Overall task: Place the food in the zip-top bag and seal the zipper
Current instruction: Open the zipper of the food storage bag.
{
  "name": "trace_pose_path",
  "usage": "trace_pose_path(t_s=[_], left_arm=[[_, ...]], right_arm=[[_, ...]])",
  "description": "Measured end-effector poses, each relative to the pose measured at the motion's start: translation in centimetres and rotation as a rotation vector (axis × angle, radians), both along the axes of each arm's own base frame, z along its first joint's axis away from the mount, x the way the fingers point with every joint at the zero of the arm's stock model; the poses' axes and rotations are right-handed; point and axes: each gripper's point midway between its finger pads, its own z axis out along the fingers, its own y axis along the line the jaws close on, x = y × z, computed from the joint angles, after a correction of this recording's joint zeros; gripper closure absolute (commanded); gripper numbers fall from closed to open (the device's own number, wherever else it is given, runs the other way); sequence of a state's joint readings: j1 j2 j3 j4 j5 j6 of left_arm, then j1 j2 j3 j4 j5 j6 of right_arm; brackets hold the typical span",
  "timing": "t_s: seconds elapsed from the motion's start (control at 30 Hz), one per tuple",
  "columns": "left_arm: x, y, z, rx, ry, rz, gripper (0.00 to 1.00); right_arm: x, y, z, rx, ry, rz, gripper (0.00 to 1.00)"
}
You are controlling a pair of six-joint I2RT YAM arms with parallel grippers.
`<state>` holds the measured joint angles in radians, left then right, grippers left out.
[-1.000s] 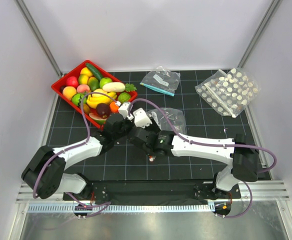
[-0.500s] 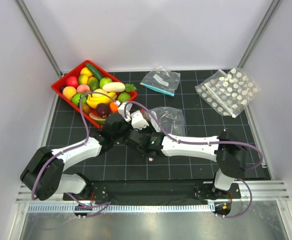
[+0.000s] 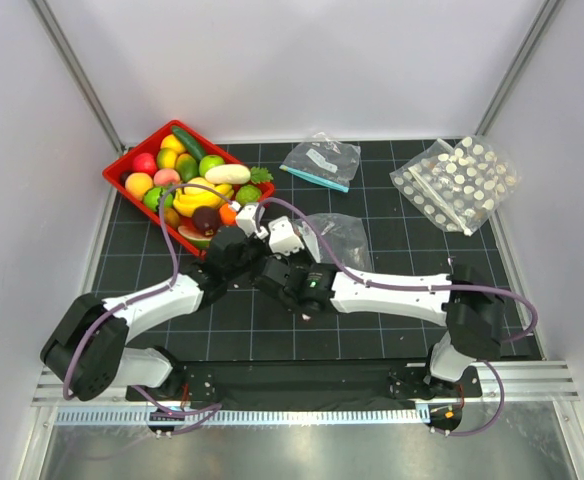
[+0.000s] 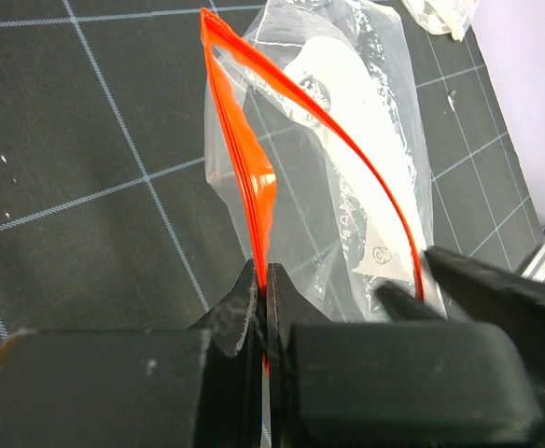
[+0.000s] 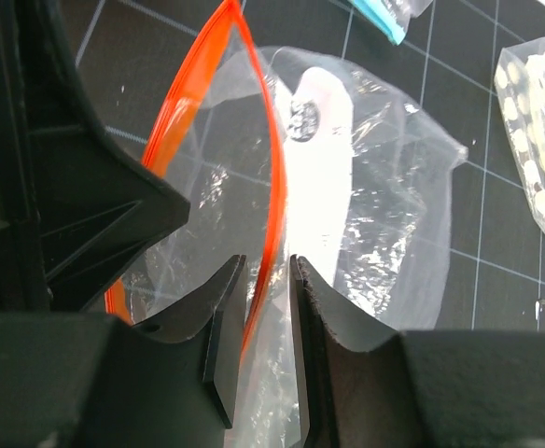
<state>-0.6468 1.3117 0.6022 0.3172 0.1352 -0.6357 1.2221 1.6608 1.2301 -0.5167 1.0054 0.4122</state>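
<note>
**Two grippers, one bag mouth**

Both arms are reaching into the middle of the table [image 3: 422,245]. The zip-top bag [image 3: 344,235] sits there on the dark grid, with its mouth turned toward the left edge.

The left gripper [image 4: 263,275] has its jaws pressed together on one lip of the zipper [image 4: 252,201]. The orange-red strip is pinched right between them and bunches up a bit just above the pinch.

The right gripper [image 5: 265,263] is just beside it on the other lip. Its jaws are a narrow gap apart, and the strip runs down through that gap. As far as I can see they're around the strip rather than squeezing it. Between the two lips the mouth gapes in a long loop.

There's a white patch [image 5: 319,159] on the crinkly plastic. I honestly can't tell if it's print on the bag or something inside.

The food [image 3: 197,195] I can make out is piled in the red tray [image 3: 115,172] at the far left corner: bananas, green and orange pieces, and a white one on top. The tray's near corner is close to the two grippers.

A teal-strip bag [image 3: 322,160] lies near the middle of the far edge, and a dotted bag [image 3: 457,180] sits toward the far right corner. Both are well apart from the bag the arms are on.
</note>
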Motion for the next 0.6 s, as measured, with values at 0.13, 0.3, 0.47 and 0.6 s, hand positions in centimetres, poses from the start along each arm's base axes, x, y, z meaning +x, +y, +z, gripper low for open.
trace_pose_path(t_s=[0.13,0.3,0.47,0.6], left_arm=[[0.0,0.0,-0.1,0.003,0.003,0.001,1.0],[0.2,0.0,-0.4,0.01,0.01,0.003,1.0],[0.3,-0.1,-0.3,0.01,0.011,0.003,1.0],[0.3,-0.1,-0.3,0.011,0.012,0.003,1.0]], right_arm=[[0.2,-0.5,1.5,0.03,-0.018,-0.01,0.73],[0.9,-2.0,2.7,0.051,-0.029,-0.039,0.72],[1.6,-3.3,2.9,0.041,-0.025,-0.07,0.72],[1.5,-3.3,2.6,0.036,-0.007,-0.061,0.72]])
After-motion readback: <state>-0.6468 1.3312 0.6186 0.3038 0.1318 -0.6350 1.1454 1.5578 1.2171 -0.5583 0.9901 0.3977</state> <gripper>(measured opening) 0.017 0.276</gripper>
